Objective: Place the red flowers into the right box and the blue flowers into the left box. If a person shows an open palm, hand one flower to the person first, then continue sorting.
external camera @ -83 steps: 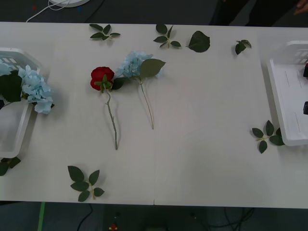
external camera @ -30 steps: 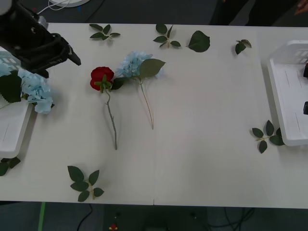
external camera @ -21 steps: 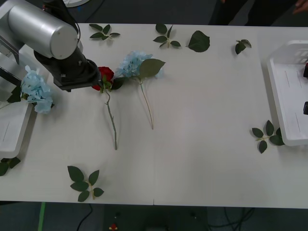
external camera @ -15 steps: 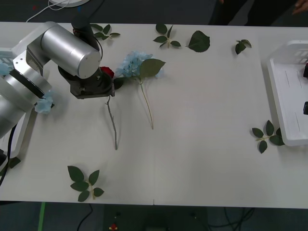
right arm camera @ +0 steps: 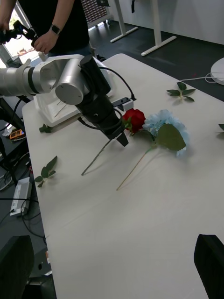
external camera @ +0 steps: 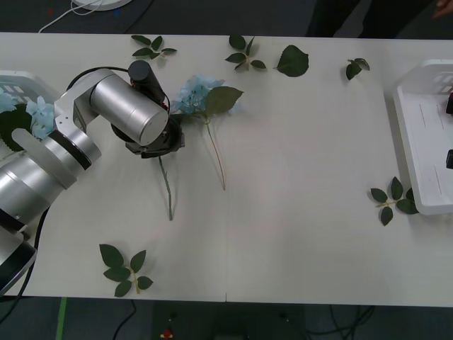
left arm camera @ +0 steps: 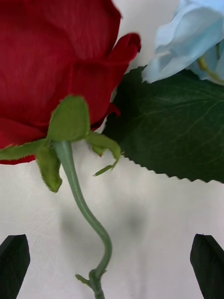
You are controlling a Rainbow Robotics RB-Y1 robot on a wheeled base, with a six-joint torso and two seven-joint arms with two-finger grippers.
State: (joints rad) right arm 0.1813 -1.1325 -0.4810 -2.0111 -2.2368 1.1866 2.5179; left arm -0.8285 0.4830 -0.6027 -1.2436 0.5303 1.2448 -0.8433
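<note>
My left gripper (left arm camera: pixel 109 261) hangs low over the rose (left arm camera: pixel 51 79) near the table (external camera: pixel 297 212) middle, fingers (left arm camera: pixel 13 259) spread wide, one on each side of the stem (left arm camera: pixel 84 210) and touching nothing. Seen from the right wrist, the left gripper (right arm camera: pixel 122 139) sits right beside the rose (right arm camera: pixel 134 118), just below the bloom.

The step in hand, as I judge it, is taking this rose by the stem. To do it well I should close just below the green sepals, where the stem is straightest, before it kinks. I should keep clear of the big leaf (left arm camera: pixel 172 135) of the blue flower (left arm camera: pixel 196 32), which touches the rose on its right; catching that leaf would drag the wrong flower along. A straight lift, then a slow carry, since the long stem (external camera: pixel 167 190) will swing.

The left box (external camera: pixel 15 79) lies left of the rose, at the table edge, partly behind my arm; it holds blue flowers (external camera: pixel 41 117) with a dark leaf. The blue flower (external camera: pixel 199 92) right of the rose lies on the table, bloom touching the rose's side, stem running toward me.

Far right of the rose is the right box (external camera: pixel 425 142), where this rose belongs; what I see of its floor is bare white. My right gripper's fingers (right arm camera: pixel 212 261) sit well apart, holding nothing, looking back across the table toward the rose.

Loose leaf sprigs (external camera: pixel 124 269) are scattered around; I leave them.
</note>
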